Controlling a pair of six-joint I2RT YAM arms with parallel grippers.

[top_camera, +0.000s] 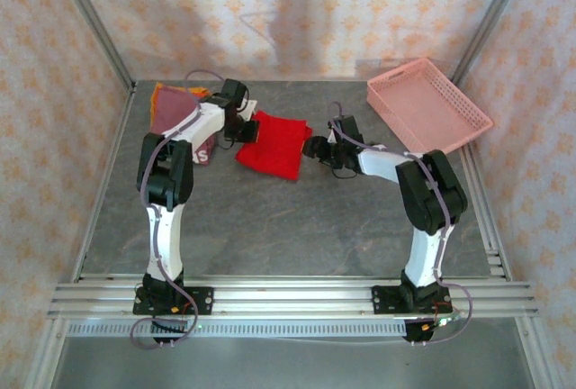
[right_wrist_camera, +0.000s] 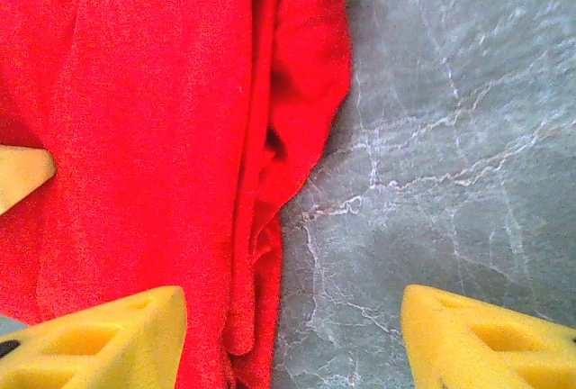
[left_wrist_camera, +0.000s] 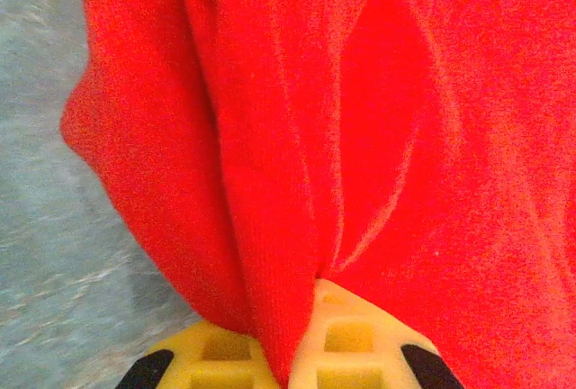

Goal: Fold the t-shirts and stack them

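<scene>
Tees count three: red tee [top_camera: 274, 143], maroon tee [top_camera: 205, 152], orange tee [top_camera: 165, 94]

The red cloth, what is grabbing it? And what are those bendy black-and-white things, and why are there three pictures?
Those bendy things are two robot arms, fixed to the near edge of a grey table. One picture looks down from above; the other two come from little cameras on the wrists, so you see yellow fingers up close. The red cloth is a t-shirt lying on the table. The left gripper is shut, pinching a fold of it. The right gripper is open over the shirt's edge, holding nothing. At the back left lie an orange shirt and a folded maroon shirt; at the back right sits a pink basket.
</scene>
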